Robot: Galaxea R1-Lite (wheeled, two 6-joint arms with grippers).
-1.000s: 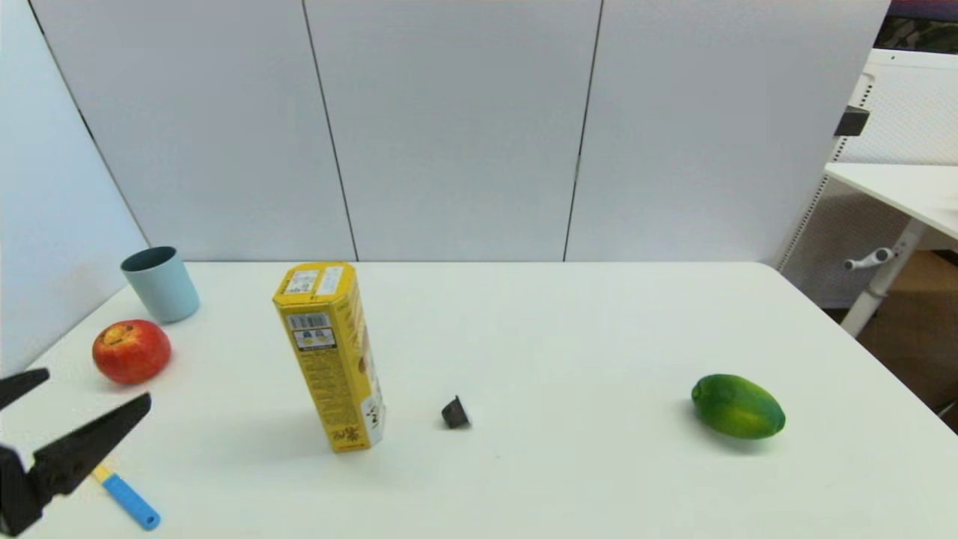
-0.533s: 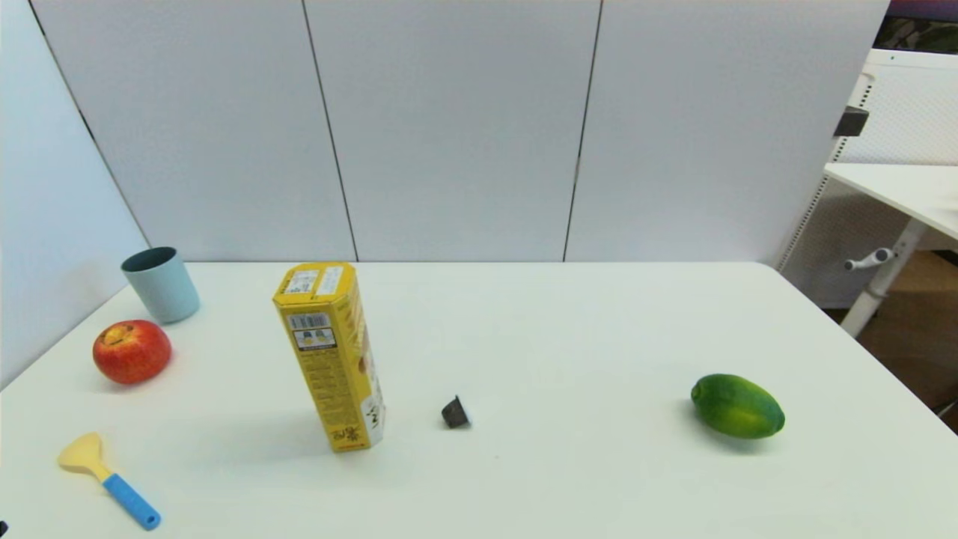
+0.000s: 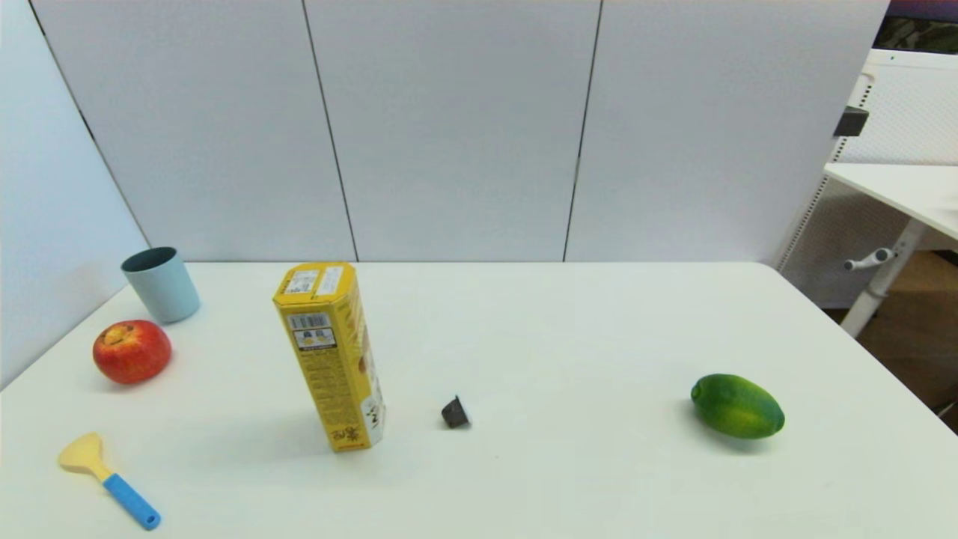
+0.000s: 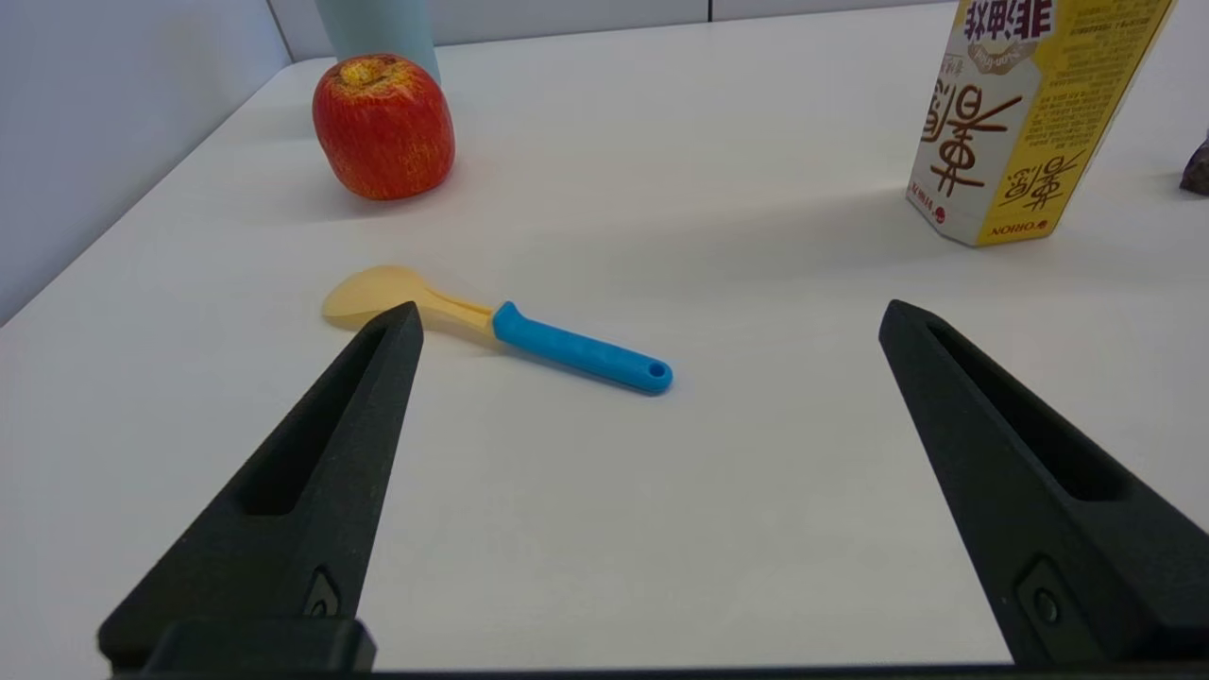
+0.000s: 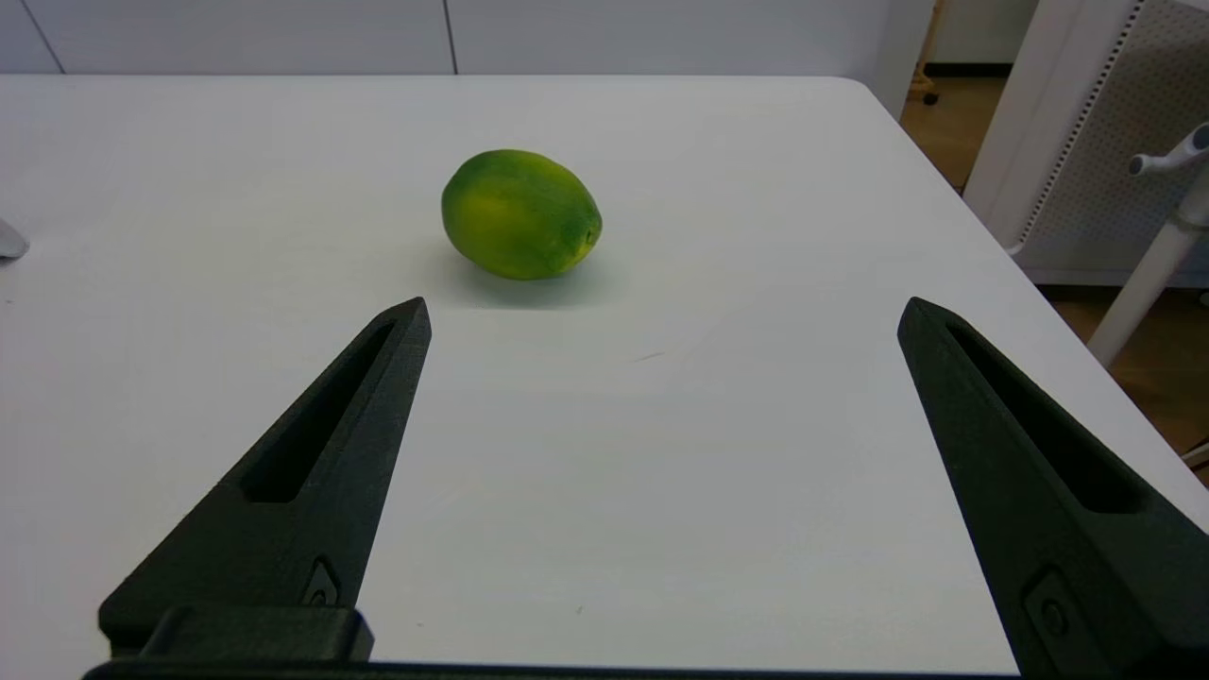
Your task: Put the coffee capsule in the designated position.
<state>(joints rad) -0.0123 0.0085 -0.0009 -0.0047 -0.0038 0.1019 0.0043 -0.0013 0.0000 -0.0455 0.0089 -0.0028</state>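
The coffee capsule (image 3: 455,412) lay on the white table (image 3: 584,337), just right of the upright yellow carton (image 3: 329,355) and well left of the green mango (image 3: 737,406). My left gripper (image 4: 647,316) was spread wide and empty, low near the blue-handled spoon (image 4: 501,326) and the apple (image 4: 383,127). My right gripper (image 5: 661,316) was likewise wide apart, holding nothing, facing the mango.

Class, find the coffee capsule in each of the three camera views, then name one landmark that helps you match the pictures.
Head view: coffee capsule on the table, just right of the yellow carton.
Left wrist view: a dark sliver at the picture's edge, beyond the carton.
Right wrist view: not identifiable.
Shared landmark: the yellow carton, in the head and left wrist views.
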